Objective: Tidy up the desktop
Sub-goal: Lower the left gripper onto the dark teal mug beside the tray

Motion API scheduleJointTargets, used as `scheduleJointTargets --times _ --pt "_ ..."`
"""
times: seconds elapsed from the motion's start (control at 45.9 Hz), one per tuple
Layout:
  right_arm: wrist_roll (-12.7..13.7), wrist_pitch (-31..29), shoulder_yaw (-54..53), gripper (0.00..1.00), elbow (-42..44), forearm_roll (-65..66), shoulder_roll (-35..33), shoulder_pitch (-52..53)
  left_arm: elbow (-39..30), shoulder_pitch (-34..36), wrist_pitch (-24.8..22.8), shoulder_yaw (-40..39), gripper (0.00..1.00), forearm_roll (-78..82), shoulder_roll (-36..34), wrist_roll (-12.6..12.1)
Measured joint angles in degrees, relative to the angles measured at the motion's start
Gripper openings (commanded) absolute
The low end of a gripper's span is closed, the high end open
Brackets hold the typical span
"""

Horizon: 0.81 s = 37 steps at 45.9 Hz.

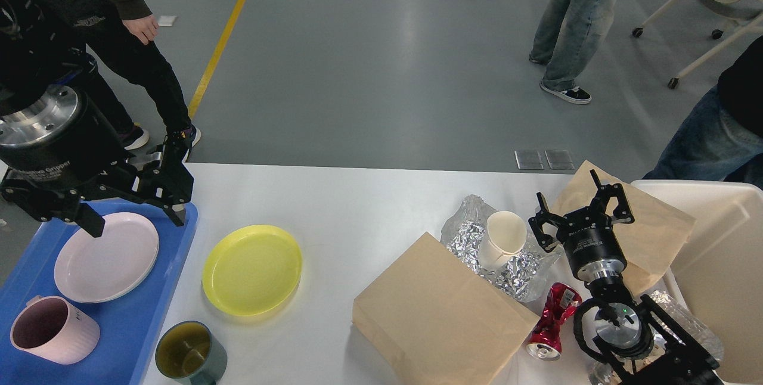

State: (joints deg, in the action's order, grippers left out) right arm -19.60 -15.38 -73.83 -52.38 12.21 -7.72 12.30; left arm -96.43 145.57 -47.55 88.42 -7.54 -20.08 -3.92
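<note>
The white desktop (357, 206) spans the view. On it lie a yellow plate (251, 269), a dark green mug (189, 354), a brown paper bag (438, 316), crumpled foil (506, 260) with a white paper cup (502, 239) in it, and a crushed red can (551, 320). My left gripper (137, 218) is open and empty, hovering over the far end of the blue tray (134, 328) above the pink plate (106, 257). My right gripper (579, 213) is open and empty, right of the paper cup and over a second paper bag (656, 236).
A pink mug (52, 330) stands in the tray's near corner. A cream-white bin (724, 266) stands at the right edge. Clear plastic wrap (685, 319) lies by my right arm. People stand on the floor beyond the table, one close behind the left corner.
</note>
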Motion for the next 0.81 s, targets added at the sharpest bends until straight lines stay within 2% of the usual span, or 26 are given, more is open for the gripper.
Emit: scheduleJointTargets --times 0.131,0.327,0.48,0.589,0.807 --pt "0.00 0.00 0.00 1.00 0.00 0.00 0.00 0.00 0.07 -9.20 6.42 -0.32 0.89 0.93 -2.55 0.08" --pt "0.00 0.00 0.00 1.00 0.00 0.00 0.03 0.00 0.02 -23.98 18.44 -0.97 0.87 1.03 -3.84 0.28" --pt "0.00 0.00 0.00 1.00 0.00 0.01 0.03 0.00 0.32 -34.48 29.27 -3.20 0.87 1.11 -7.59 0.69" --pt "0.00 0.00 0.01 1.00 0.00 0.00 0.02 0.00 1.33 -41.51 35.19 -5.91 0.87 2.14 -8.58 0.75" --pt "0.00 0.00 0.02 1.00 0.00 0.01 0.02 0.00 5.80 -51.51 36.32 -11.16 0.87 4.61 -9.11 0.75"
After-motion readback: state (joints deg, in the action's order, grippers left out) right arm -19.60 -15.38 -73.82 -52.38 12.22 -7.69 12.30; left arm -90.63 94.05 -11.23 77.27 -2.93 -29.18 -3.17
